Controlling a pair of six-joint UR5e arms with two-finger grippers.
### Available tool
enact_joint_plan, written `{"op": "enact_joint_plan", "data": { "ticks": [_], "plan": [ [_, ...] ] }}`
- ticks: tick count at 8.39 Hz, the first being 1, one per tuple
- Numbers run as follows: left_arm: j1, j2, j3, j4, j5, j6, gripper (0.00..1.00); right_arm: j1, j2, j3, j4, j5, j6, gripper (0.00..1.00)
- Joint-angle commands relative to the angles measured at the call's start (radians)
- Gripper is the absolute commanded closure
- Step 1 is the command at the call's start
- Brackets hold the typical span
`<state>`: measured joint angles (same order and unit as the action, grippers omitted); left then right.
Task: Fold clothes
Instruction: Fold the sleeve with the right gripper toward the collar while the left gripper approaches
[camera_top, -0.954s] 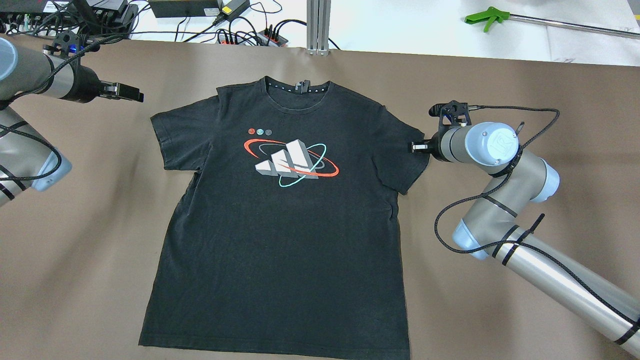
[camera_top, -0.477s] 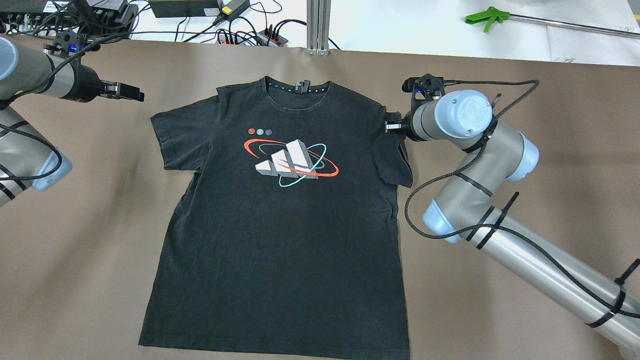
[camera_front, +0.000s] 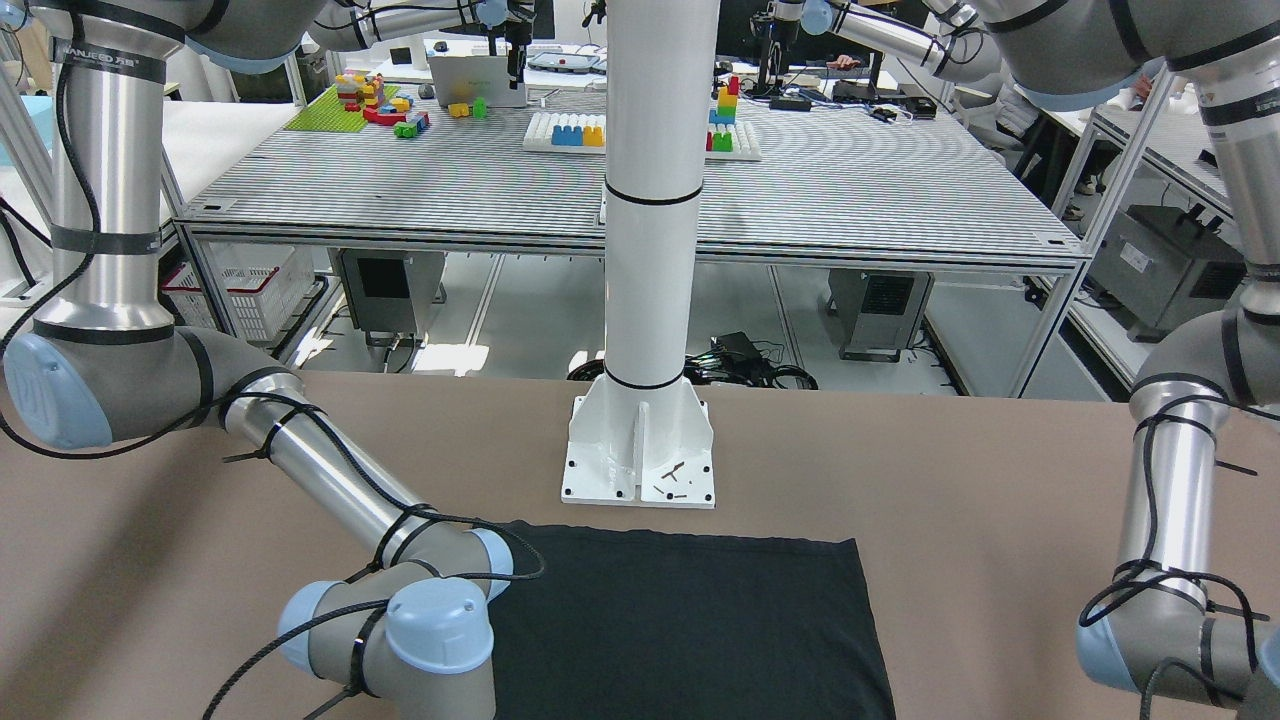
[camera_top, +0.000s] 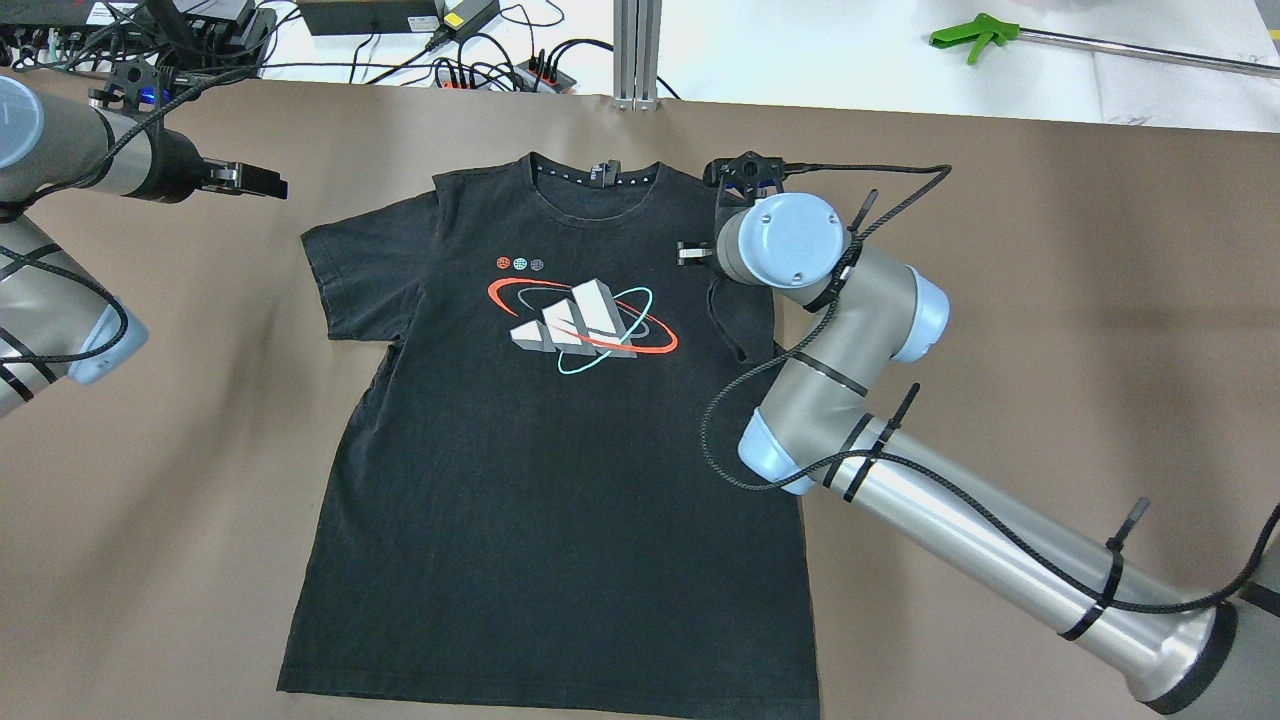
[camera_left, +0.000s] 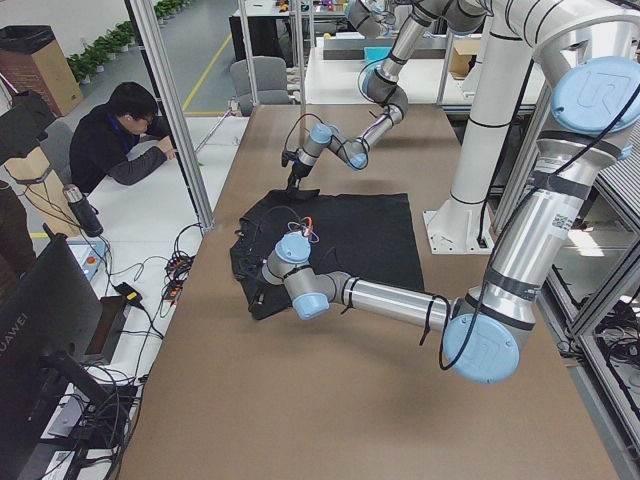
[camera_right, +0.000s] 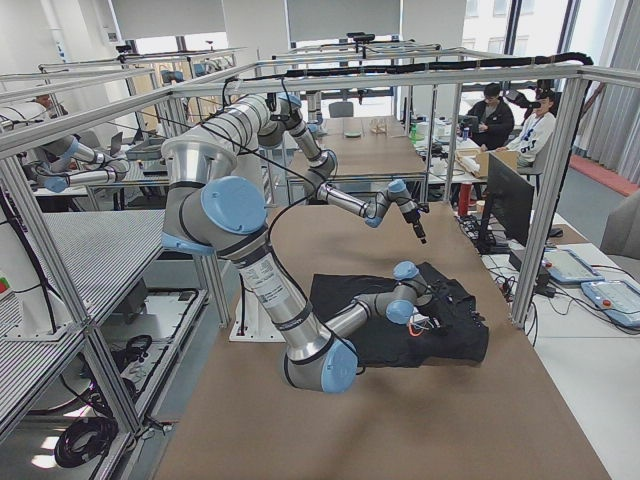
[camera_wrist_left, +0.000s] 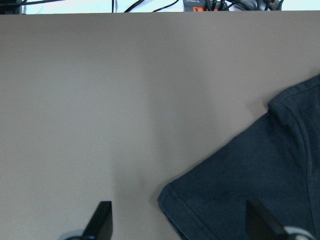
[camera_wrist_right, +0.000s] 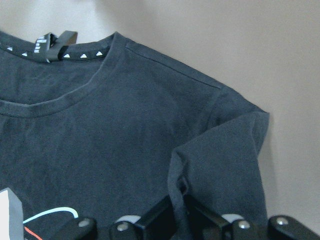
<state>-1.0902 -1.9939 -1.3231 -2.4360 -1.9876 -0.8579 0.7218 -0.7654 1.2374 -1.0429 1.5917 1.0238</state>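
The black T-shirt (camera_top: 560, 450) lies flat, print up, on the brown table, collar at the far side. My right gripper (camera_top: 688, 252) is shut on the shirt's right sleeve (camera_wrist_right: 220, 160) and holds it folded inward over the chest, next to the print. In the right wrist view the gripper (camera_wrist_right: 179, 212) pinches the sleeve hem. My left gripper (camera_top: 265, 183) is open and empty, hovering just beyond the left sleeve (camera_wrist_left: 250, 170); its fingers (camera_wrist_left: 102, 220) are spread wide. The shirt's hem shows in the front view (camera_front: 690, 620).
The white pillar's base (camera_front: 640, 460) stands on the table behind the shirt's hem. Cables and power strips (camera_top: 480, 60) and a green tool (camera_top: 975, 38) lie past the table's far edge. A person (camera_left: 125, 135) sits beyond that edge.
My right gripper has moved left and toward the collar with the right sleeve, drawing it from the table over the shirt's body. The left arm has not moved.
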Motion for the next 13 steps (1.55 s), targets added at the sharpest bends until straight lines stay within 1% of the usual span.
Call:
{"op": "enact_joint_plan", "data": {
  "ticks": [1,3,4,5,6,7,8,9,10,11,12,13],
  "plan": [
    [0.003,0.000,0.001,0.002,0.006,0.000,0.06,-0.056,0.076,-0.067,0.001,-0.070,0.007,1.00],
    [0.004,-0.009,0.001,0.002,0.007,-0.003,0.06,-0.067,0.086,-0.075,0.003,-0.084,0.007,1.00],
    [0.012,-0.013,0.001,0.003,0.024,-0.004,0.06,-0.070,0.096,-0.087,0.006,-0.090,0.007,0.30],
    [0.016,-0.023,0.001,0.003,0.033,-0.006,0.06,-0.068,0.093,-0.091,0.017,-0.094,0.005,0.06],
    [0.018,-0.029,0.013,0.000,0.033,0.008,0.06,-0.068,0.090,-0.092,0.026,-0.102,0.007,0.06],
    [0.019,-0.042,0.046,-0.009,0.032,0.014,0.06,-0.059,0.090,-0.092,0.027,-0.098,0.019,0.06],
    [0.035,-0.054,0.054,-0.012,0.032,0.016,0.06,-0.041,0.090,-0.092,0.027,-0.076,0.022,0.06],
    [0.071,-0.046,0.073,-0.067,0.071,0.016,0.06,-0.003,0.089,-0.089,0.027,-0.011,0.021,0.06],
    [0.113,-0.051,0.135,-0.169,0.138,0.014,0.06,0.023,0.080,-0.082,0.027,0.037,0.019,0.06],
    [0.148,-0.078,0.192,-0.198,0.183,0.014,0.06,0.037,0.057,-0.064,0.027,0.056,0.015,0.06],
    [0.153,-0.100,0.238,-0.199,0.205,0.017,0.06,0.042,0.045,-0.052,0.027,0.063,0.015,0.06],
    [0.154,-0.105,0.255,-0.198,0.211,0.028,0.06,0.042,0.028,-0.035,0.029,0.063,0.018,0.06]
  ]
}}
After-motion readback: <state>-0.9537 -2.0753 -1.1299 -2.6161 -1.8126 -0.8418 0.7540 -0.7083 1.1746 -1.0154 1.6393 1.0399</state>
